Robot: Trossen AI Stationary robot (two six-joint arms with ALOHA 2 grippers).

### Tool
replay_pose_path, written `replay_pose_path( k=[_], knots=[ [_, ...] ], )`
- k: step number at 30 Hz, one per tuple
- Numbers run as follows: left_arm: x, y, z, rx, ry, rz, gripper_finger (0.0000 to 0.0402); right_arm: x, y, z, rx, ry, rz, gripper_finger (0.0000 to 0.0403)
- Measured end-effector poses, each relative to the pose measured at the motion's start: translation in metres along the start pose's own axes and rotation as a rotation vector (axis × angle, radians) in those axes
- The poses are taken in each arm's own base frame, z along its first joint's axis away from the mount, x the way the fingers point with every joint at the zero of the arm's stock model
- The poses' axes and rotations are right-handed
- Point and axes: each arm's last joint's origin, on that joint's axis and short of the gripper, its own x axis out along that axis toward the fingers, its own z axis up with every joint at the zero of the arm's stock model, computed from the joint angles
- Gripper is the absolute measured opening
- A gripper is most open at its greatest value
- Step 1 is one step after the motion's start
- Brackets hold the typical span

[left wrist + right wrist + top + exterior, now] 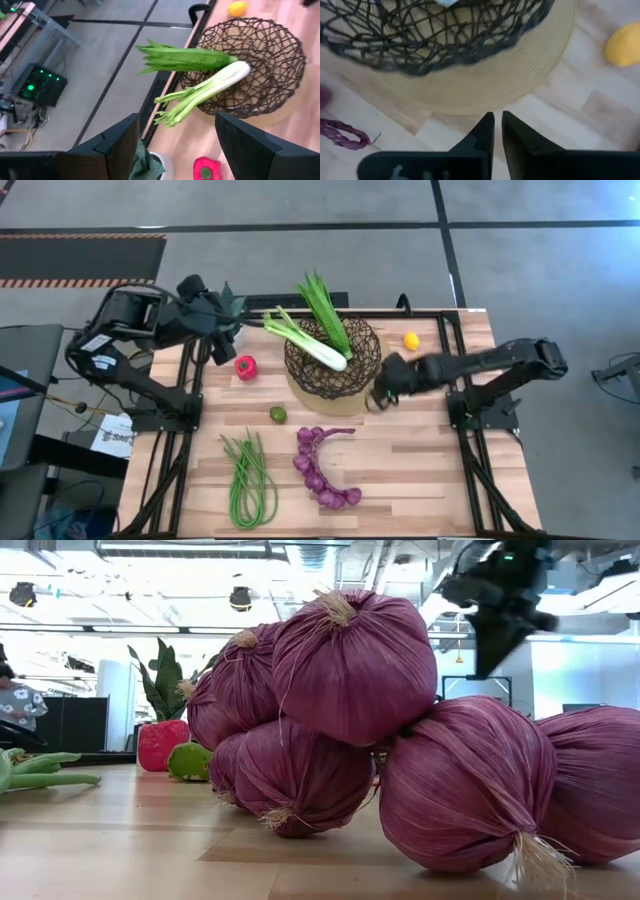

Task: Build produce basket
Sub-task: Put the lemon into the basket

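- Basket: dark woven wire, open mesh, bowl-shaped; sits on a tan round mat near the desk's far edge, mid-width.
- Leek and leafy stalks lie across the basket, tips overhanging the far edge.
- Pepper, glossy red, and lime lie toward the left edge; lemon by the far right corner.
- Beans, long and looped, near the front edge; onions, papery purple, strung in a curve beside them.
- Low view: onions block most of the desk.
- Left gripper wide, empty, at the far left corner.
- Right gripper nearly closed, empty, just beside the mat.
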Motion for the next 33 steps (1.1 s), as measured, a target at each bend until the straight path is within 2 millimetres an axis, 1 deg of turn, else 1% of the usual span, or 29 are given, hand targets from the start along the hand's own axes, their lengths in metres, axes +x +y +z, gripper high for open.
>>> replay_pose_path(
  k=[3,5,8,12,16,19,22,27,33],
  knots=[
    [-0.001,-0.003,0.000,0.014,-0.006,-0.009,0.0250,-0.014,-0.018,0.032,-0.030,0.022,-0.014,0.0077],
    [0.001,-0.006,0.001,0.033,0.000,-0.008,0.0250,-0.025,-0.033,0.050,-0.015,0.027,-0.038,0.0094],
    [0.005,-0.009,0.001,0.062,0.015,0.001,0.0250,-0.041,-0.057,0.072,0.034,0.034,-0.083,0.0126],
    [0.010,-0.012,0.000,0.087,0.031,0.010,0.0250,-0.052,-0.089,0.091,0.127,0.050,-0.146,0.0175],
    [0.012,-0.012,0.000,0.104,0.037,0.041,0.0250,-0.048,-0.115,0.103,0.186,0.063,-0.192,0.0217],
    [0.012,-0.013,0.000,0.105,0.038,0.041,0.0250,-0.035,-0.133,0.114,0.220,0.101,-0.222,0.0233],
    [0.012,-0.012,0.000,0.105,0.038,0.042,0.0250,-0.014,-0.150,0.126,0.255,0.169,-0.231,0.0235],
    [0.012,-0.012,0.000,0.105,0.038,0.044,0.0250,0.028,-0.171,0.142,0.275,0.305,-0.246,0.0226],
    [0.012,-0.012,0.000,0.126,0.038,0.044,0.0250,0.079,-0.186,0.151,0.294,0.457,-0.287,0.0226]
  ],
)
